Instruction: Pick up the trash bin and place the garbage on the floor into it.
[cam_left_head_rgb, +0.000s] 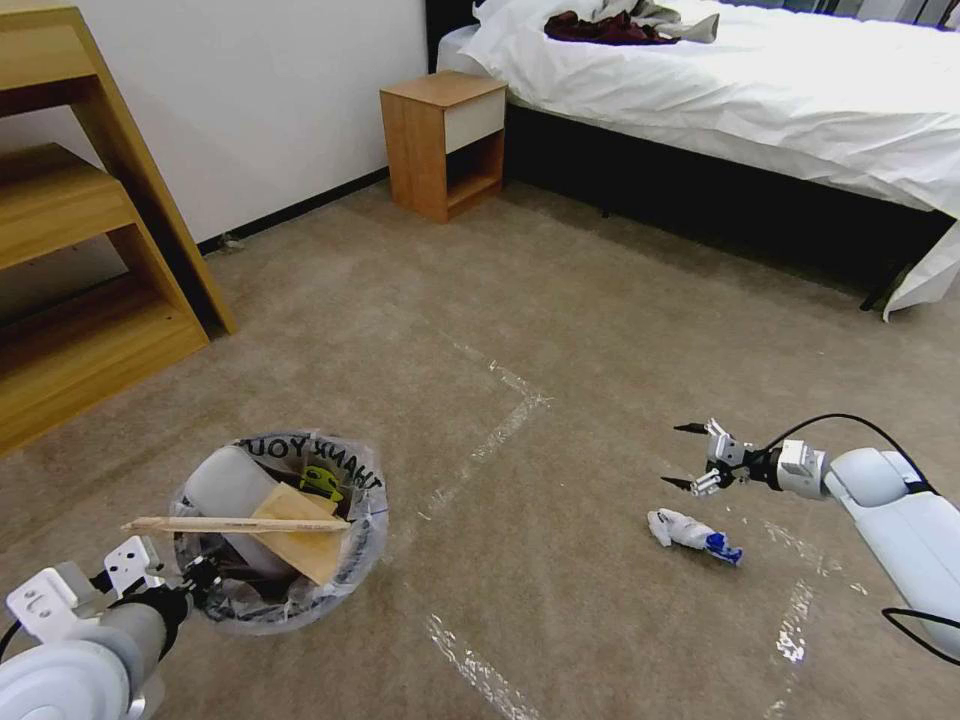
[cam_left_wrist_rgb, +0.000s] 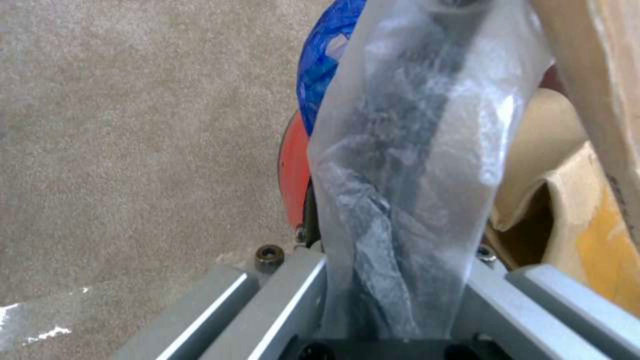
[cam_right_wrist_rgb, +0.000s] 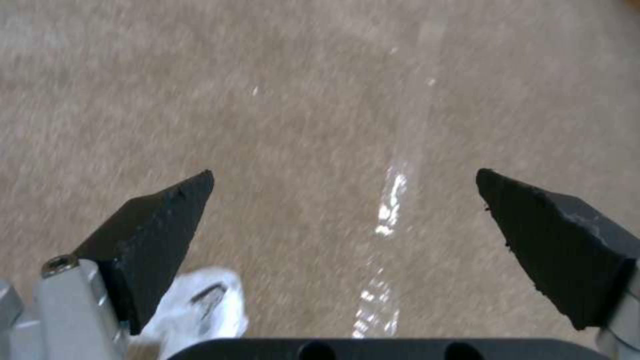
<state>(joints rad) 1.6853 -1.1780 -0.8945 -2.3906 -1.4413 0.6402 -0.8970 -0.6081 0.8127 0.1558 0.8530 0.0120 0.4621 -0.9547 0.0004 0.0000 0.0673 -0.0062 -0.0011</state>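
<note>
Meanwhile, left gripper (cam_left_head_rgb: 195, 578) fingers clamp the bag-lined red-and-blue trash bin (cam_left_head_rgb: 280, 530); right gripper (cam_left_head_rgb: 692, 457), fingers apart above white-blue paper wad (cam_left_head_rgb: 692, 531), may close offset, nudging it away.

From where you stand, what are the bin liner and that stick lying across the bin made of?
The liner looks like thin clear plastic film: see-through, crinkled, glossy, printed in black. The stick across the trash bin seems bare, matte pale wood, possibly bamboo.

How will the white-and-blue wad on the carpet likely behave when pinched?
The wad looks crumpled and soft, so it probably squashes rather than resists. Likely light; its long shape may pivot if nudged by the open right tool. On carpet, sliding seems unlikely.
</note>
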